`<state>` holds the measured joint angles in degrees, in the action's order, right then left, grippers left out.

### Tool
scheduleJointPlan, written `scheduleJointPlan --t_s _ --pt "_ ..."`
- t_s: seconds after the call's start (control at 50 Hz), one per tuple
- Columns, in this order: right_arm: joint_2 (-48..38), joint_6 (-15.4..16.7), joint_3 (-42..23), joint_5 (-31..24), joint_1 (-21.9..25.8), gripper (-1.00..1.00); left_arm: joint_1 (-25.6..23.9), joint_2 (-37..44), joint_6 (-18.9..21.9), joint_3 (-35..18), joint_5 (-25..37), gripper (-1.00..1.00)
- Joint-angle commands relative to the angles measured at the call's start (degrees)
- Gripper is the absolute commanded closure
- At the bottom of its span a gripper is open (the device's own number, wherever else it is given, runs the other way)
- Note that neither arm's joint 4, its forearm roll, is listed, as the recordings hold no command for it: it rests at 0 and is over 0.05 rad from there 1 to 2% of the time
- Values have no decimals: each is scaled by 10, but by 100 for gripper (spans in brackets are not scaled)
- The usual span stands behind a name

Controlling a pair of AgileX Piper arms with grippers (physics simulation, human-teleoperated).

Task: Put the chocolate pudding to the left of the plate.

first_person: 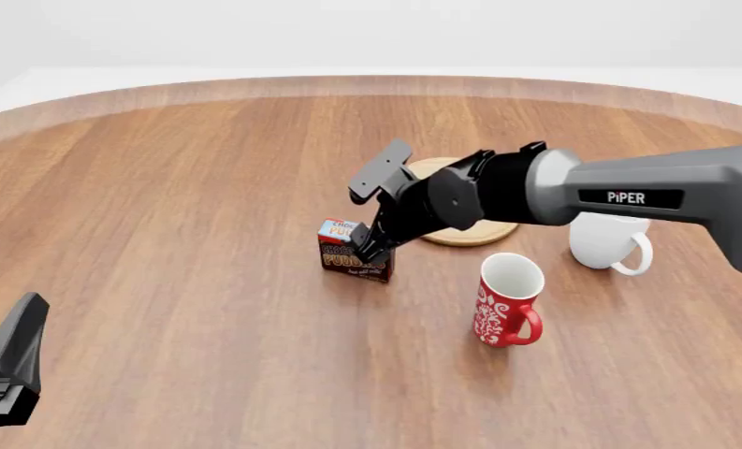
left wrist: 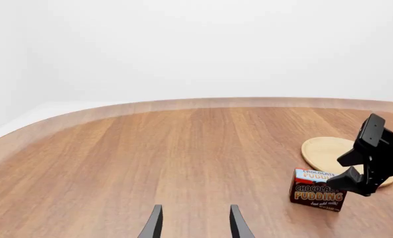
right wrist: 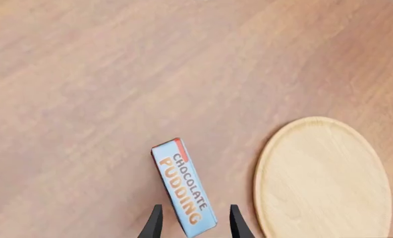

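The chocolate pudding (first_person: pixel 349 253), a small dark-brown carton with a light blue top, stands upright on the table just left of the plate (first_person: pixel 473 234), a flat light-wood disc. My right gripper (first_person: pixel 373 245) reaches across the plate and hangs at the carton's top. In the right wrist view its fingers (right wrist: pixel 155 222) straddle the chocolate pudding (right wrist: pixel 183 191) with small gaps on both sides, so it is open. The plate (right wrist: pixel 322 178) lies close beside the carton. My left gripper (left wrist: pixel 195 225) is open and empty, far from the chocolate pudding (left wrist: pixel 317 190), low at the near left.
A red patterned mug (first_person: pixel 508 299) stands in front of the plate. A white mug (first_person: pixel 608 241) stands to the plate's right, under the right arm. The right arm's body covers much of the plate in the front view. The table's rounded edge (first_person: pixel 345 84) runs along the back.
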<state>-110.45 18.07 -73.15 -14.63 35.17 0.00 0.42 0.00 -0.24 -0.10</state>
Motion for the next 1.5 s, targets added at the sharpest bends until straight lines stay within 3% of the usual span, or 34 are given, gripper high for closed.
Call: scheduleJointPlan --t_s 0.02,0.7,0.94,0.96,1.26,1.5 --pt "-7 -2 0 5 -4 -100 0 0 0 0 0 -100" --pt "-45 -14 -18 19 0 -100 0 0 0 0 0 -100" --pt "-34 -12 5 31 16 -100 0 0 0 0 0 -100" --pt "-26 -12 16 38 23 100 0 0 0 0 0 -100" --pt "40 -32 81 68 52 100 0 0 0 0 0 -100" --pt "138 -19 91 24 43 100 0 0 0 0 0 -100"
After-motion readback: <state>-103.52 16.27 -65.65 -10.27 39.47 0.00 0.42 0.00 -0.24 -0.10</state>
